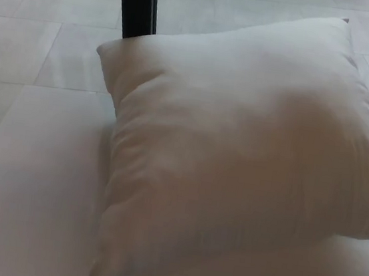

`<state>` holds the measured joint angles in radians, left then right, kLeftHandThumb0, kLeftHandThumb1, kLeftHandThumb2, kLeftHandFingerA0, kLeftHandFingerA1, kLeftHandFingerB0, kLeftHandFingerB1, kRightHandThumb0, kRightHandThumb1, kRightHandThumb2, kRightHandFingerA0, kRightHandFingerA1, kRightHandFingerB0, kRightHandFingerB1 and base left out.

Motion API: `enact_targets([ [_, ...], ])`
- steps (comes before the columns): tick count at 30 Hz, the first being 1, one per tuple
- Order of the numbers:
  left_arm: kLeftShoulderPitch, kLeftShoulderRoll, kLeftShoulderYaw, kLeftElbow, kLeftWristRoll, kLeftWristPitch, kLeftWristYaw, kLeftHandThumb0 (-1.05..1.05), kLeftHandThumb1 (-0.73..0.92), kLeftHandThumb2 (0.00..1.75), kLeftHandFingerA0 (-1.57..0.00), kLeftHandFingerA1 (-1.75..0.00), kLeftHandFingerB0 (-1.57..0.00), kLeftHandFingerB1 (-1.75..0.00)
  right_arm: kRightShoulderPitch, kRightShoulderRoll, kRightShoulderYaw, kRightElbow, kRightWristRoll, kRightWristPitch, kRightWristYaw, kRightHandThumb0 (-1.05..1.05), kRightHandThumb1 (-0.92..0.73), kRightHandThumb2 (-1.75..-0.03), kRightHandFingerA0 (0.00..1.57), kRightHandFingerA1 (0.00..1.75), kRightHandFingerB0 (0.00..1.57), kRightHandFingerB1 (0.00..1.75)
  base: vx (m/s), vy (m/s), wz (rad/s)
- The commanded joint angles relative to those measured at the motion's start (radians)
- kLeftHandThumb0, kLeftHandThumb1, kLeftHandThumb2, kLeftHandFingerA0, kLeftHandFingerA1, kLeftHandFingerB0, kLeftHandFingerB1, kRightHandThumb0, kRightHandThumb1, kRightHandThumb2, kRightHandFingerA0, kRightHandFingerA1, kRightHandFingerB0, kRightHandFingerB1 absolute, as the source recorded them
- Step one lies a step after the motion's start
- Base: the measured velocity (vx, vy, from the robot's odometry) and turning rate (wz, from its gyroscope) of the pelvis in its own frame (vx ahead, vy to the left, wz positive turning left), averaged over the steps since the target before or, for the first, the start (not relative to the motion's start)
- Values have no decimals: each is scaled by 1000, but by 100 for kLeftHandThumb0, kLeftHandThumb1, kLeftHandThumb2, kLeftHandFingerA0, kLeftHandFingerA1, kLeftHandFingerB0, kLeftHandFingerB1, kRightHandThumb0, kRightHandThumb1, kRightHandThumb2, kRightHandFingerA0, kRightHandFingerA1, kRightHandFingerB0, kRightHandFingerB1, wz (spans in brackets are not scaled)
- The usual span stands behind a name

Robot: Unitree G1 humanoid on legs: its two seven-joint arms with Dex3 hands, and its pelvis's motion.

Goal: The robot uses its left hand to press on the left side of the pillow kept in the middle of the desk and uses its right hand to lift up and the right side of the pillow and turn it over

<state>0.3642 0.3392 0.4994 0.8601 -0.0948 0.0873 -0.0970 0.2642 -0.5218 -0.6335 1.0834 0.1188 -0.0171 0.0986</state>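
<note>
The pillow fills most of your view

You are looking at the pillow (235, 164), a plump white square that takes up most of the head view. It lies on the pale desk (30, 186), tilted so that one corner points toward the upper right and another toward the lower left. Its surface shows soft creases along the left edge, and its right side runs out past the picture's border. A shadowed patch sits over the pillow's right half.

Left of the pillow you see a bare stretch of the desk top, its far edge running level with the pillow's upper left corner. Just behind that corner a black upright post (139, 3) rises out of the top of the frame. Beyond the pillow and the post lies a floor of large pale tiles (41, 40).

Neither of the robot's hands shows anywhere around the pillow, so you cannot tell how the fingers stand or whether anything is grasped.
</note>
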Motion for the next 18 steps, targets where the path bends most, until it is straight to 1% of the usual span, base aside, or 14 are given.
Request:
enact_targets([
  [1, 36, 60, 209, -54, -214, 3, -56, -59, -4, 89, -51, -70, -9, -78, -40, -114, -293, 107, 303, -36, 53, -68, -59, -58, 62, 85, 27, 46, 0, 0, 0],
  [7, 31, 49, 231, -68, -190, 15, -61, -59, -4, 89, -51, -70, -9, -78, -48, -116, -329, 130, 276, -41, 64, -68, -59, -58, 62, 85, 27, 46, 0, 0, 0],
  [8, -206, 178, 363, -87, -374, 128, -114, -105, 49, 68, -55, -54, -28, -121, -238, -231, -334, -23, 333, 63, 144, -98, -80, -65, 39, 42, 27, 38, 0, 0, 0],
  [9, -315, 221, 410, -162, -450, 170, -116, -105, 51, 68, -59, -56, -27, -120, -349, -288, -336, -104, 365, 107, 185, -97, -80, -64, 39, 42, 28, 36, 0, 0, 0],
  [10, -332, 214, 407, -218, -459, 176, -111, -105, 33, 91, -45, -50, -34, -100, -382, -293, -335, -127, 375, 111, 190, -95, -79, -64, 41, 45, 29, 36, 0, 0, 0],
  [11, -350, 211, 410, -252, -470, 188, -115, -105, 33, 91, -45, -50, -34, -100, -409, -294, -335, -146, 381, 115, 192, -95, -79, -64, 41, 45, 29, 36, 0, 0, 0],
  [12, -388, 180, 407, -426, -532, 229, -79, -105, 49, 61, -43, -50, -44, -81, -465, -295, -306, -251, 396, 147, 198, -93, -83, -65, 48, 44, 29, 35, 0, 0, 0],
  [13, -403, 175, 402, -473, -546, 243, -65, -105, 52, 59, -48, -53, -44, -72, -485, -294, -295, -287, 403, 163, 198, -98, -67, -82, 45, 50, 24, 42, 0, 0, 0],
  [14, -422, 168, 402, -521, -552, 265, -50, -105, 52, 59, -48, -53, -44, -72, -507, -290, -287, -327, 408, 187, 197, -98, -67, -82, 45, 50, 24, 42, 0, 0, 0],
  [15, -450, 171, 388, -555, -543, 278, -34, -105, 53, 60, -51, -51, -45, -64, -536, -273, -277, -380, 419, 196, 181, -97, -78, -65, 59, 49, 32, 39, 0, 0, 0],
  [16, -486, 173, 363, -617, -552, 293, -35, -101, 42, 88, -46, -58, -35, -57, -574, -253, -245, -467, 425, 216, 165, -98, -76, -67, 70, 51, 36, 45, 0, 0, 0],
  [17, -520, 168, 333, -681, -551, 311, -15, -102, 39, 89, -60, -64, -45, -62, -609, -235, -209, -528, 422, 228, 154, -95, -58, -102, 75, 59, 47, 59, 0, 0, 0],
  [18, -545, 161, 309, -732, -544, 329, 12, -102, 39, 89, -60, -64, -45, -62, -636, -223, -182, -565, 416, 235, 149, -95, -58, -102, 75, 59, 47, 59, 0, 0, 0],
])
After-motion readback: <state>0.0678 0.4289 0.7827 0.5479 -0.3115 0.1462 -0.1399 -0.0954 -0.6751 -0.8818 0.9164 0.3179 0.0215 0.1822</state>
